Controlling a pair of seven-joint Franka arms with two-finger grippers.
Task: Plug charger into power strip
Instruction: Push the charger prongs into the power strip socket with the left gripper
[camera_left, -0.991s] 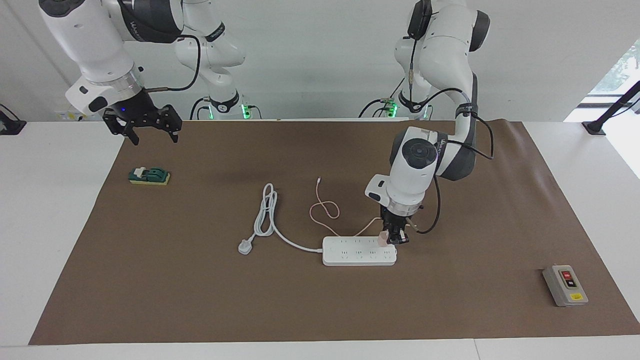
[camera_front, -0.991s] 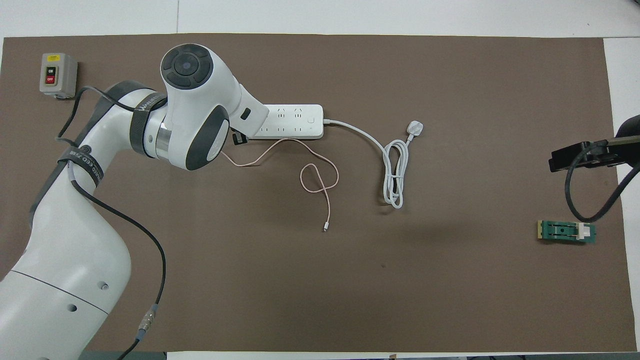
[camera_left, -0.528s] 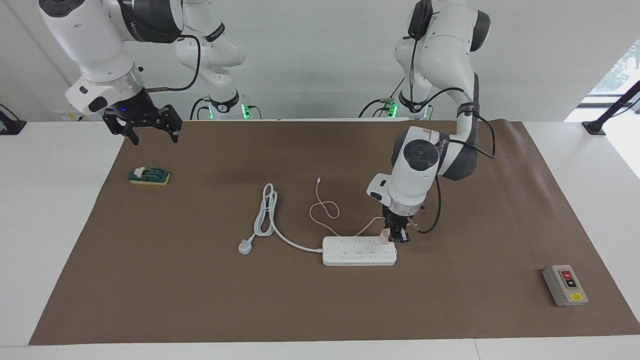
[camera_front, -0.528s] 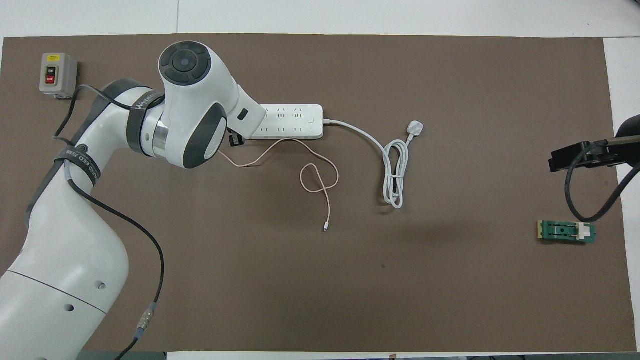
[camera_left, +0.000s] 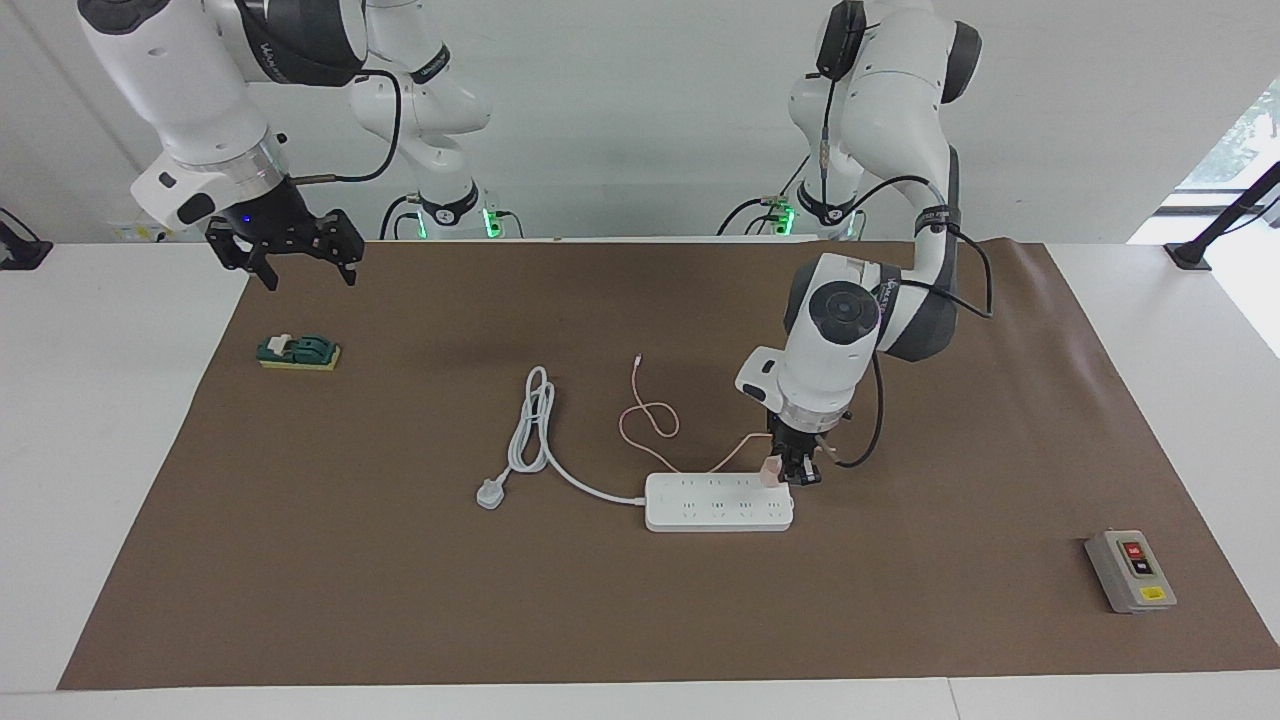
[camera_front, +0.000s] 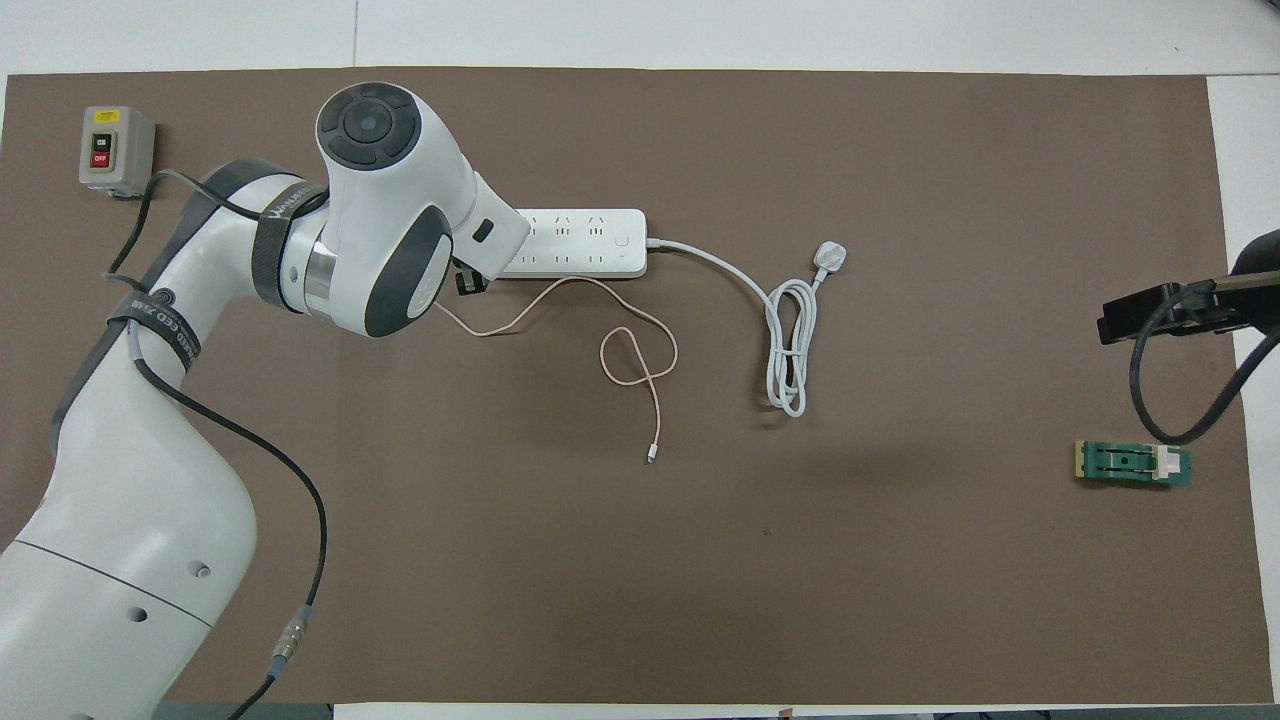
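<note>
Left hand (camera_left: 790, 474) grips charger (camera_left: 768, 472) at power strip's (camera_left: 718, 512) end.

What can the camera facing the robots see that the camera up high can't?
Only the facing view shows the left pincer shut on the pink charger at the power strip, and the whole right pincer open, waiting in the air. Only the overhead view shows the ON and OFF words on the grey switch box. Both show the strip, pink cable and green block.
</note>
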